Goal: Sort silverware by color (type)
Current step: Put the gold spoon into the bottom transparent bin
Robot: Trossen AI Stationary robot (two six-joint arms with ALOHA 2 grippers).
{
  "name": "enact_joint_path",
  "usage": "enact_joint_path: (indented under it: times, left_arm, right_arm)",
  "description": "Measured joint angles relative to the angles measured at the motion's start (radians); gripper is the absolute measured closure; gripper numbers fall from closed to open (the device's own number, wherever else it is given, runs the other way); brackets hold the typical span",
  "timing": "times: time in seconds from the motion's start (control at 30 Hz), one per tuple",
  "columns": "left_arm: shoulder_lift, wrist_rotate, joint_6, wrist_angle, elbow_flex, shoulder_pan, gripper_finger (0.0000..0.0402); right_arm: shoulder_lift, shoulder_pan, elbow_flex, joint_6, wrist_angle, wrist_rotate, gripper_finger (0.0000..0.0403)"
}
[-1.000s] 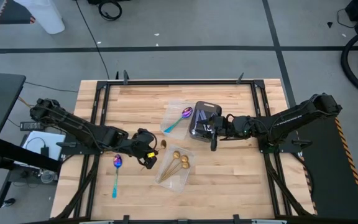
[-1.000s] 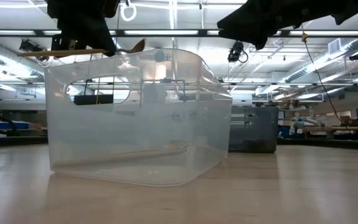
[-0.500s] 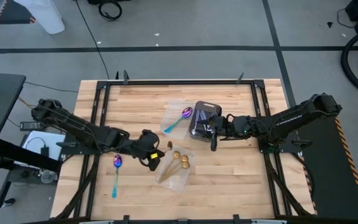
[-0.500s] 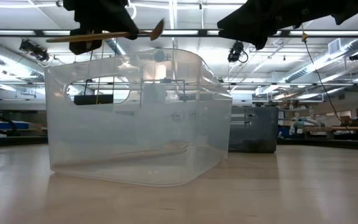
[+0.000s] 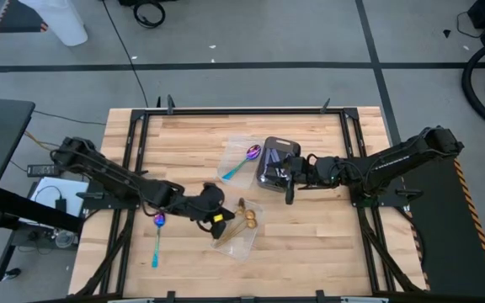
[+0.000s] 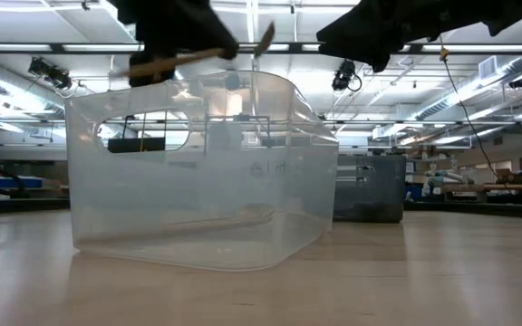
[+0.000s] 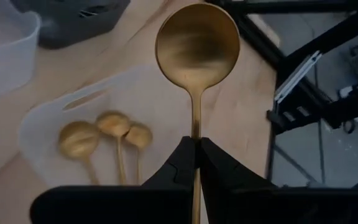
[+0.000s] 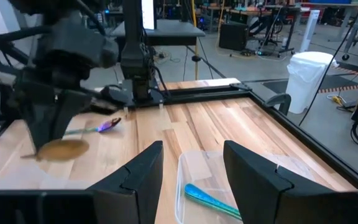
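left gripper (image 7: 196, 149) clenching gold spoon (image 7: 197, 46) | hovering over clear tray (image 7: 42, 134) (three gold spoons lying inside) at 5 o'clock | right gripper (image 8: 191, 163) gaping, idling

Illumination is bright and even, from overhead ceiling strip lights (image 6: 270, 45). Shadows on the table (image 5: 310, 227) are soft. The gold spoon (image 7: 197, 50) shows mild glare; nearby objects appear blurred.
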Motion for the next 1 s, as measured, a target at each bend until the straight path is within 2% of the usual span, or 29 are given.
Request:
enact_joint_path:
  times: [0.27, 1.0]
  left_arm:
    - [0.098, 0.003, 0.062, 0.085, 0.001, 0.000, 0.0386]
    - [0.341, 0.018, 0.073, 0.135, 0.001, -0.010, 0.0384]
  right_arm:
    - [0.000, 0.000, 0.000, 0.000, -0.002, 0.000, 0.0224]
    - [0.000, 0.000, 0.000, 0.000, -0.002, 0.000, 0.0224]
